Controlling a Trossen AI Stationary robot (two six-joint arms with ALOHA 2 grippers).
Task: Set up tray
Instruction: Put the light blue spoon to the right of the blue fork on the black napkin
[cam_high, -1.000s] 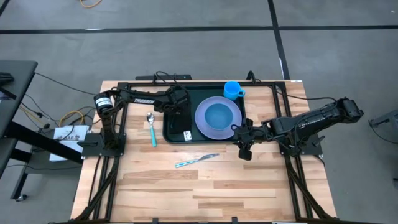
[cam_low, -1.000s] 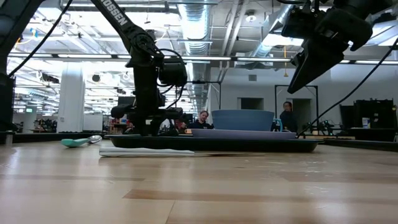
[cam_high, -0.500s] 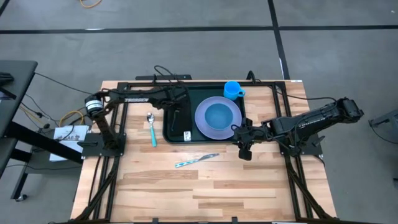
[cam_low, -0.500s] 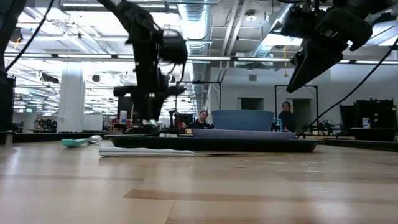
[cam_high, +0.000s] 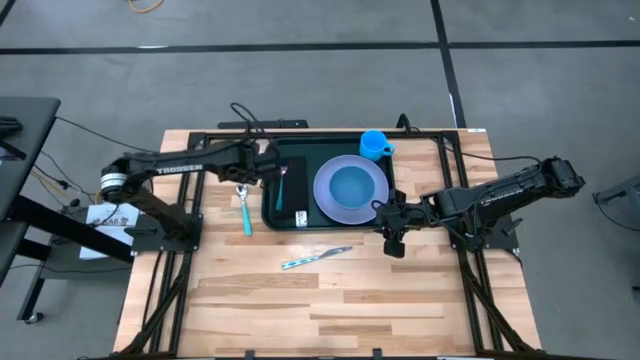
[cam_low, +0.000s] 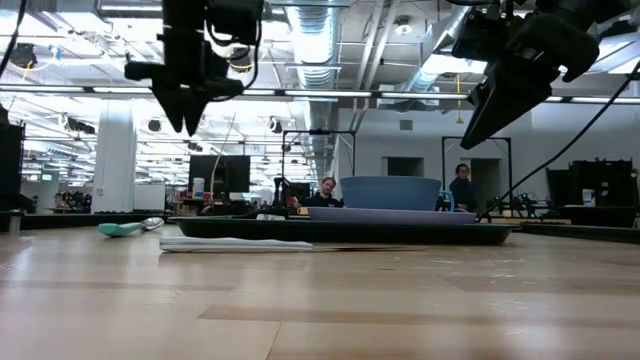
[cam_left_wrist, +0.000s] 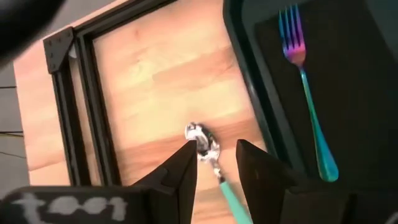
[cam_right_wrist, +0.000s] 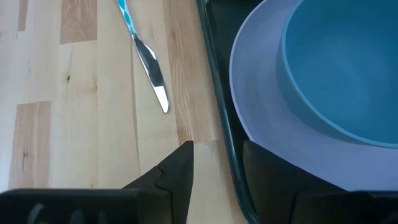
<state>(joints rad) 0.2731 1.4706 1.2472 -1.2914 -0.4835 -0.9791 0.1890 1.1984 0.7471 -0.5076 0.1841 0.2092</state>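
Between the left fingers you see a silver spoon with a teal handle. Beside them, a rainbow fork lies on the dark green tray. Before the right fingers: lavender plate, blue bowl, teal-striped knife.

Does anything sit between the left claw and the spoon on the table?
Nothing visible does. The left claw is open and raised directly above the spoon, which lies on bare wood just outside the tray. The fork lies inside the tray, off to the side.
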